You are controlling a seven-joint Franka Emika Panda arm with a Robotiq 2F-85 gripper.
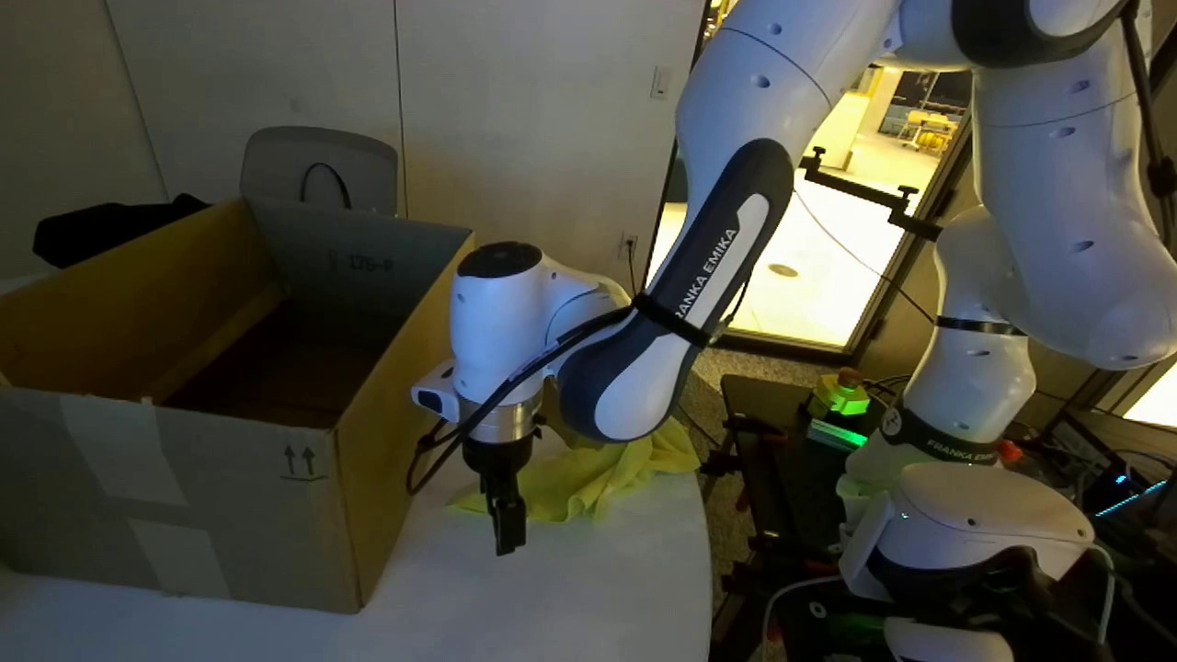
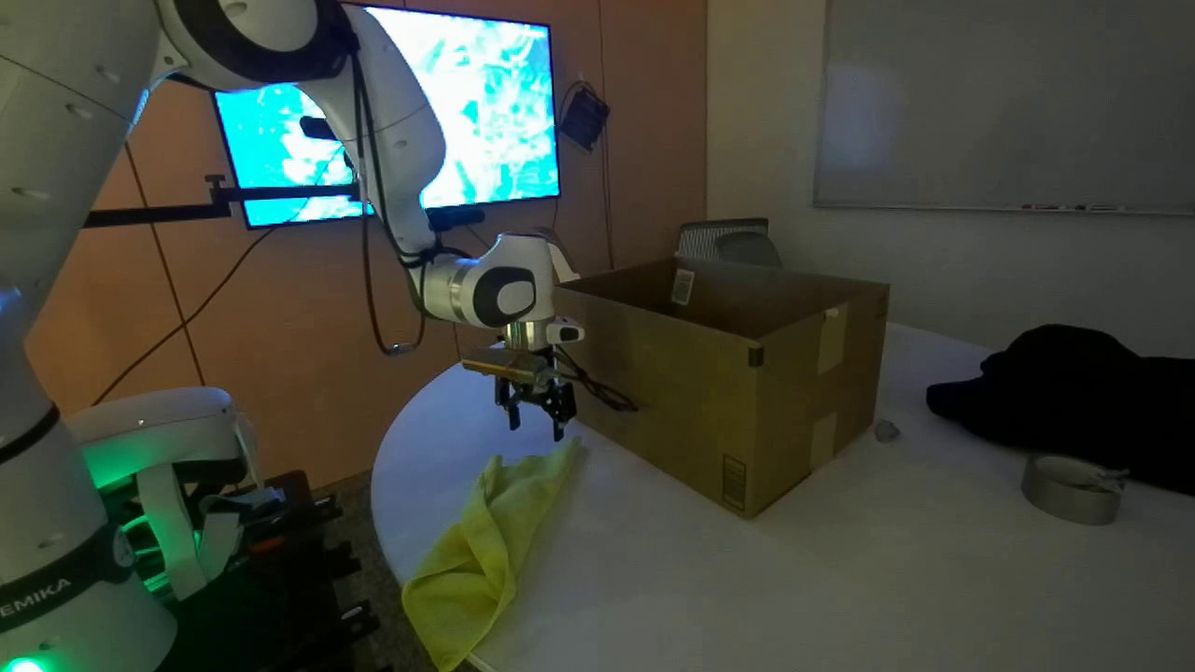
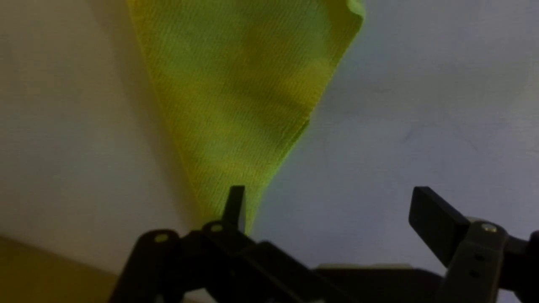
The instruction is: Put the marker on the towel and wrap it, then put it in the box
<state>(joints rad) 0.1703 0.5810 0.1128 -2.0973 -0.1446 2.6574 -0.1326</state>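
Observation:
The yellow-green towel (image 2: 485, 551) lies crumpled along the white table's edge; it also shows in an exterior view (image 1: 634, 469) and the wrist view (image 3: 240, 92). The large open cardboard box (image 1: 248, 506) stands beside it, also in an exterior view (image 2: 653, 392); its wall (image 3: 46, 273) shows in the wrist view's lower left corner. My gripper (image 2: 537, 430) points down above the table between towel and box. In the wrist view the gripper (image 3: 328, 191) is open and empty, with one finger over the towel's narrow end. No marker is visible; whether it is inside the towel cannot be told.
The box walls rise about as high as my wrist, close beside it. A grey tape roll (image 2: 1071, 490) and a black cloth (image 2: 1055, 401) lie on the table (image 2: 840, 597) past the box. A chair (image 1: 317, 170) stands behind the box.

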